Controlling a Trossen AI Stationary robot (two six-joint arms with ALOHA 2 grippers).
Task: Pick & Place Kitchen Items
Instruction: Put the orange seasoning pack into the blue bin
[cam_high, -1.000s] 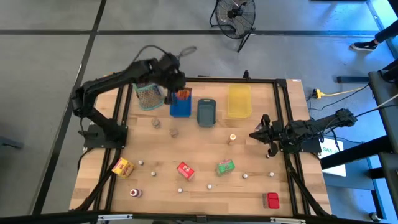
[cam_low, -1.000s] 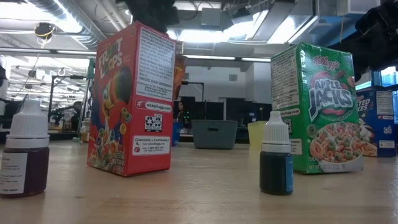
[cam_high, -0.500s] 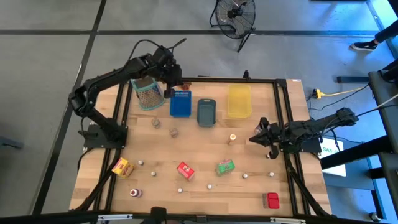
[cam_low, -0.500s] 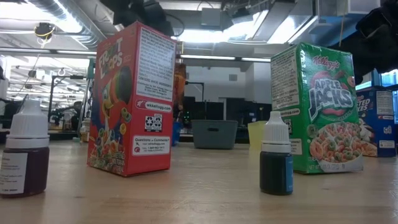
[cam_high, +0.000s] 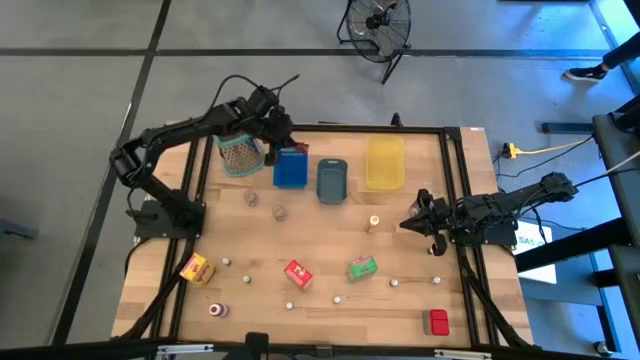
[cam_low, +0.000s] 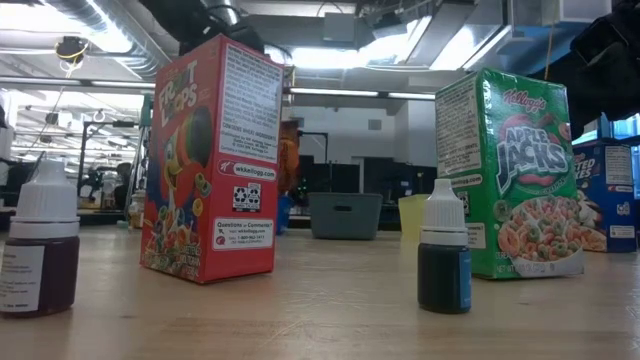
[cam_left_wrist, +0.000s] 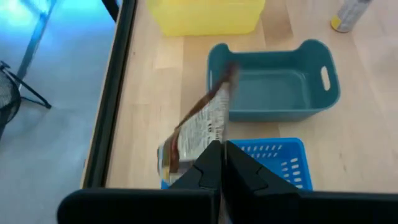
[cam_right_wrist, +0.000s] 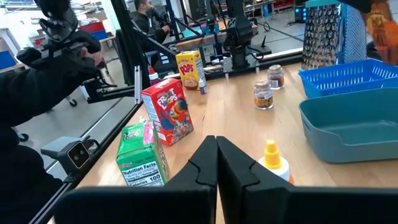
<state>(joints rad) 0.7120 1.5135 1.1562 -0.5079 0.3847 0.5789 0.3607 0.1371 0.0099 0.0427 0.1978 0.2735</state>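
The left gripper has sunk a little but is still above the blue tray, pinched shut on a brown packet. It looks ready to drop it in. The right gripper waits shut and empty by the table's right edge.

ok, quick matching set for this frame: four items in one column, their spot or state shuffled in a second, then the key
Things:
1. brown packet
2. red carton
3. yellow tray
4. right gripper

Places or states:
A. shut and empty, near the table's right edge
B. last in the tray row, beside the grey tray
C. pinched in the left gripper above the blue tray
D. standing on the table left of the green carton

Pairs: 1-C, 2-D, 3-B, 4-A
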